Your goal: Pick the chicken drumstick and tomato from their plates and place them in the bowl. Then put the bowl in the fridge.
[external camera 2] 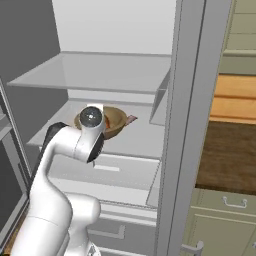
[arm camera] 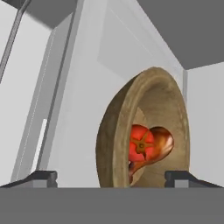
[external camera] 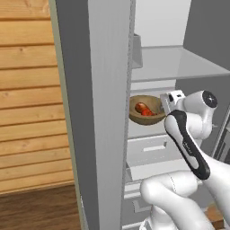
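The fridge (external camera: 108,112) stands open; its grey door edge rises as a broad upright slab on the left of the left base view, and its side post fills the right of the right base view; between these the pale interior lies open to the arm. The bowl (external camera: 146,110) sits upright on a middle shelf (external camera 2: 135,142), below a glass shelf (external camera: 179,63) and above the drawers (external camera: 148,150); in the right base view the bowl (external camera 2: 112,122) rests toward the left half of that shelf, with a small pinkish item just to its right, then bare shelf surface as far as the inner side wall, and a strip of shelf between it and the near edge. Inside the bowl lie the tomato (arm camera: 141,145) and the chicken drumstick (arm camera: 158,144), touching each other; the drumstick's thin end points toward the bowl's rim; in the left base view the red tomato (external camera: 142,107) shows within the dark hollow. The gripper (arm camera: 111,177) is spread wide; its two dark fingertips (arm camera: 41,176) stand on either side of the bowl's rim (arm camera: 109,131) with clear gaps, pinching nothing; the hand sits just at the bowl's near side, under the glass shelf, whose underside leaves open room above the bowl. Wood panelling (external camera: 31,90) lies left of the door; green cabinets (external camera 2: 225,220) stand at the lower right beyond the post.
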Robot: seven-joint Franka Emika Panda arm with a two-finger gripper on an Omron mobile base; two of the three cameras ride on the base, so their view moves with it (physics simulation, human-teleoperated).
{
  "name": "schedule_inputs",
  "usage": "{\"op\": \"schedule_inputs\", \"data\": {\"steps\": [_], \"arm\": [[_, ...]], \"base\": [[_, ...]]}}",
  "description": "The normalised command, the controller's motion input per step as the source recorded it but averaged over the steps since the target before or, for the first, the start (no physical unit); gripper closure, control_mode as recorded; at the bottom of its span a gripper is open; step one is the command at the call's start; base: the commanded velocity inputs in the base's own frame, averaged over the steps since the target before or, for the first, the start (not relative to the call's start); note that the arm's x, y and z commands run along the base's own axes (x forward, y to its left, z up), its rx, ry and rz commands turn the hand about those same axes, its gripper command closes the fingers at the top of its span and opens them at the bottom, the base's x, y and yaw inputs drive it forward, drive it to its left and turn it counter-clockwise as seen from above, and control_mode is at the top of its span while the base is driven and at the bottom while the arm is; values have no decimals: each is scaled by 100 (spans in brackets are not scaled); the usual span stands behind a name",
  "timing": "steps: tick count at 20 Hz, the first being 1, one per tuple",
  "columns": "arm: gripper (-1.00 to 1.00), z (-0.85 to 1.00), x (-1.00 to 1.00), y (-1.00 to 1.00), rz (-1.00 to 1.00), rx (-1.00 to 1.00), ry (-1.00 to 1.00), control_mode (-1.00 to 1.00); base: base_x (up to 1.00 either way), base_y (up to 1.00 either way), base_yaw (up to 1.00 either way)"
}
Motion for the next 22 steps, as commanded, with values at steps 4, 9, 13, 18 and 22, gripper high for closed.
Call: {"op": "schedule_inputs", "data": {"steps": [4, 9, 13, 18, 22], "arm": [[-100, 46, -100, 12, -4, 0, 0, -100], [-100, 14, -100, 6, -12, 0, 0, -100], [-100, 1, -100, 0, -10, 1, 0, -100], [-100, 0, -100, -1, -7, 1, -8, -100], [-100, -7, -100, 0, -4, 3, -8, -100]], "base": [[0, 0, 0], [0, 0, 0], [0, 0, 0], [0, 0, 0], [0, 0, 0]]}}
